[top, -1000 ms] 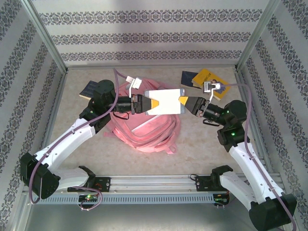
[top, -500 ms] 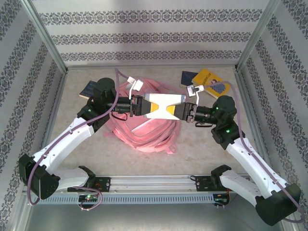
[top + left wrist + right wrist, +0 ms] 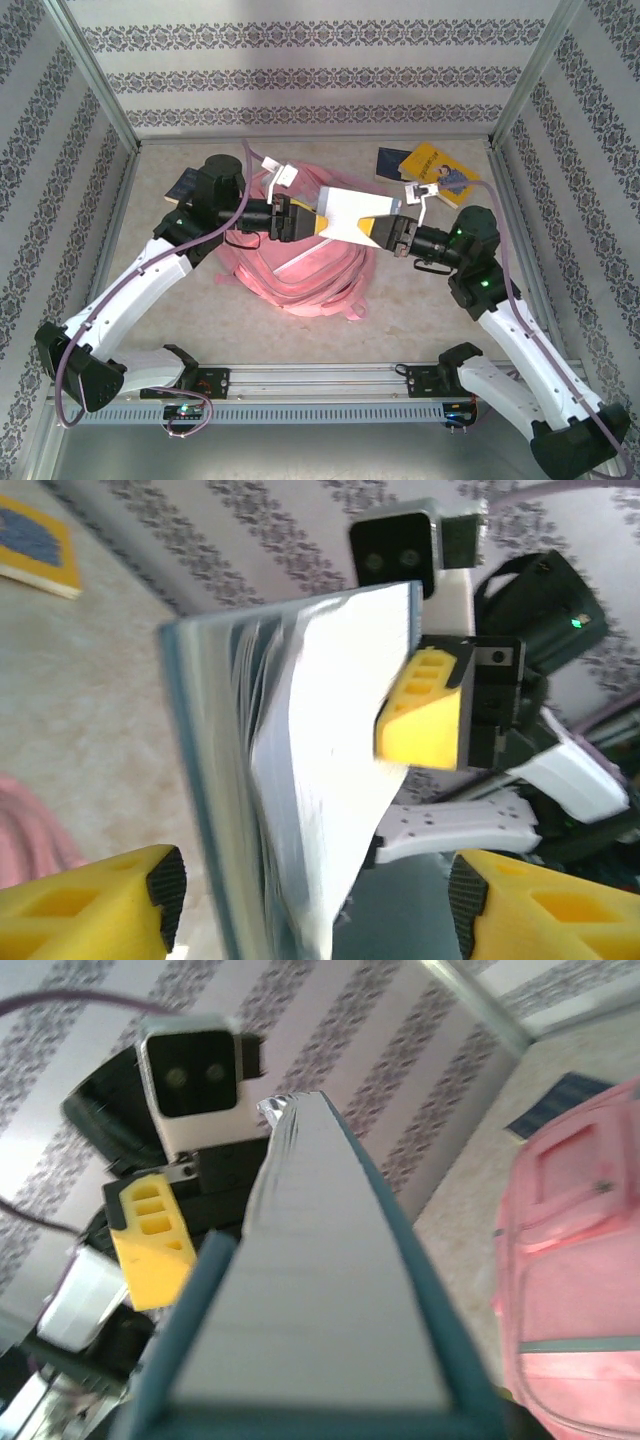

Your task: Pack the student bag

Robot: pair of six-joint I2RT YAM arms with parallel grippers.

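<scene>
Here, seen from above, two robot arms meet over the middle of a table with a thick teal-covered book (image 3: pixel 350 210) in the air between them. The right gripper (image 3: pixel 382 230) is clamped on one end of the book; the left wrist view shows one of its yellow fingers (image 3: pixel 425 715) pressed flat against the white pages. The left gripper (image 3: pixel 318 220) sits at the other end, but its fingers (image 3: pixel 95 905) stand wide apart on either side of the book without pressing on it.

This looks like a handover, with the right arm carrying the book alone. The student bag (image 3: pixel 300 275), a pink backpack, lies flat on the table directly beneath. Next, the left arm likely needs to back clear, and the bag needs an opening; whether it is unzipped cannot be told.

The table (image 3: pixel 440 300) is pale beige and mottled. A yellow book (image 3: pixel 437 168) and a dark blue booklet (image 3: pixel 388 160) lie at the far right, another dark book (image 3: pixel 180 188) at the far left. Striped patterned wallpaper (image 3: pixel 300 80) lines the enclosure.
</scene>
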